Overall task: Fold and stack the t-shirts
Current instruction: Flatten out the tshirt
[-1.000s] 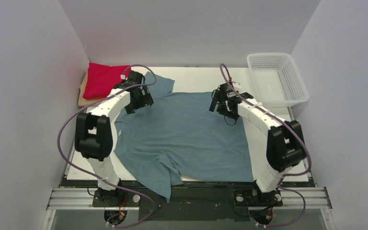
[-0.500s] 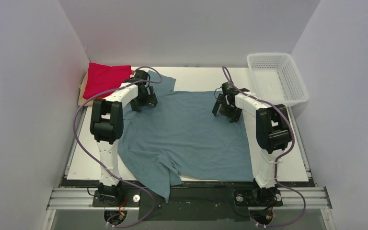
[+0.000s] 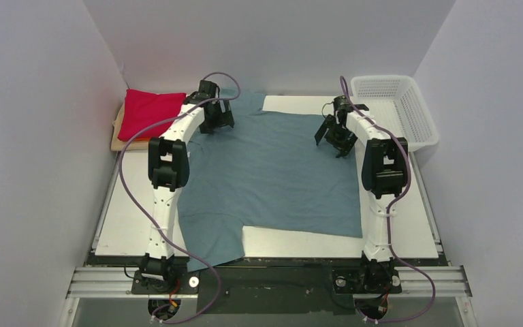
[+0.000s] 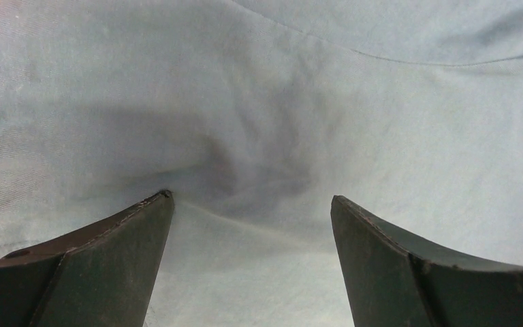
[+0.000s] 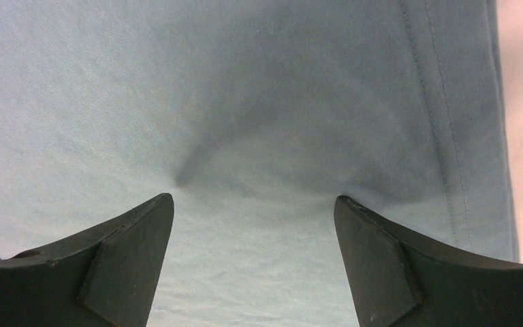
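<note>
One teal-blue t-shirt (image 3: 272,177) lies spread almost flat across the middle of the white surface (image 3: 299,240), its far edge close to the back wall and one sleeve reaching the near-left edge of the surface. The left fingers (image 4: 109,266) rest on the shirt's far-left part, beside the far sleeve. They are spread wide and grip nothing, and their tips press down on the cloth, which dimples and creases between them. The right fingers (image 5: 408,272) are likewise parted and hold nothing. Their tips are set on the shirt near its far-right corner, just inside the stitched hem (image 5: 449,102), with a small pucker in the fabric at one tip. Both arms reach far forward from their bases. At the far-left corner, left of the teal shirt, a folded red t-shirt (image 3: 151,112) lies on top of a beige t-shirt (image 3: 117,133), whose edge shows beneath it. A white mesh basket (image 3: 419,112) stands at the far-right corner, near the right arm.
</note>
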`<state>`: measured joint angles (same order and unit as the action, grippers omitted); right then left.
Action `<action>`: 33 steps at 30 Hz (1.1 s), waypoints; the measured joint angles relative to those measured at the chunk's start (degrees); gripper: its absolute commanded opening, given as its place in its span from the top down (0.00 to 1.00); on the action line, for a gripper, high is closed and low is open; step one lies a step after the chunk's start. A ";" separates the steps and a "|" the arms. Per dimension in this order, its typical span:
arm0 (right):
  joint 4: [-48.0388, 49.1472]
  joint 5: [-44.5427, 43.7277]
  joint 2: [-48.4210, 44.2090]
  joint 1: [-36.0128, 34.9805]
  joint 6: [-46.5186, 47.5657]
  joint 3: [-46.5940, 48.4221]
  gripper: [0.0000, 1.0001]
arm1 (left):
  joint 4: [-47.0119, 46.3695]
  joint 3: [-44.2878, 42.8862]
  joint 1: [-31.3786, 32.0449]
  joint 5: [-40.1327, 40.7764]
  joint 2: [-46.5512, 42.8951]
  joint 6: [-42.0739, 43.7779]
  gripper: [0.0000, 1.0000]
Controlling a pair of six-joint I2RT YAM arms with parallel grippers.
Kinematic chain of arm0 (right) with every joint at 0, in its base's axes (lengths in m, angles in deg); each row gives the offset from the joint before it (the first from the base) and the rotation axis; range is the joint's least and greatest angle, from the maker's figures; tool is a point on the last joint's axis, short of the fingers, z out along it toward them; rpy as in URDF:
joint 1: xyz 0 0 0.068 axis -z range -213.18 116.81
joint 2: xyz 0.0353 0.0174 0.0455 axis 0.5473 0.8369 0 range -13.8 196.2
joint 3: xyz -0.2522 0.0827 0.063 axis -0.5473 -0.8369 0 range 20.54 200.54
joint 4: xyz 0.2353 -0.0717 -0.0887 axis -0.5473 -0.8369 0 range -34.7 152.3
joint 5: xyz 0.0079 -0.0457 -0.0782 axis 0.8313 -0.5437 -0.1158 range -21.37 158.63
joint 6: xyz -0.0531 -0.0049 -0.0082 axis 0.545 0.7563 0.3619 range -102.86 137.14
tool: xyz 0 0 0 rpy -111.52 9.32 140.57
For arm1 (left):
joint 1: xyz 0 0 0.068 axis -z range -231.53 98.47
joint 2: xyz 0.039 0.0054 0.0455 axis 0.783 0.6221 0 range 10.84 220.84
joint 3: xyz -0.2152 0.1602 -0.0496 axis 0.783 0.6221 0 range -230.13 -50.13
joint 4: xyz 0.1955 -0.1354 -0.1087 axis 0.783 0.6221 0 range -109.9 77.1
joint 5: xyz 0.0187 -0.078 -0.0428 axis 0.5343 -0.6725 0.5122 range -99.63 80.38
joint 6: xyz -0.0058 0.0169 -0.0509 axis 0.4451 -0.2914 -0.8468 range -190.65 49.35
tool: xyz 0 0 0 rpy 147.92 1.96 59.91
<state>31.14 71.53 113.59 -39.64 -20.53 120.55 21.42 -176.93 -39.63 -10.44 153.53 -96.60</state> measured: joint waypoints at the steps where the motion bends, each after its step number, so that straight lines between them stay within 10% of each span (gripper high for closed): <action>1: -0.48 0.07 0.92 0.35 -0.02 1.55 0.16 | 0.31 -2.34 0.00 -0.44 1.40 0.20 0.03; 17: -5.90 -2.67 4.20 0.33 4.07 10.51 0.11 | 3.15 -6.80 0.20 -4.20 1.95 3.06 0.03; 25: -3.28 -8.13 -26.77 -6.12 3.52 -15.21 0.06 | 2.49 29.70 5.01 3.87 -35.06 -3.23 0.03; 33: 0.26 -9.60 -52.17 -9.11 1.01 -43.47 0.05 | 4.46 64.76 23.61 13.94 -70.03 -15.74 0.03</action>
<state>31.41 61.93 61.42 -48.76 -19.52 77.08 25.88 -112.17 -16.03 3.50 83.50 -112.34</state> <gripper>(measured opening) 0.944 0.971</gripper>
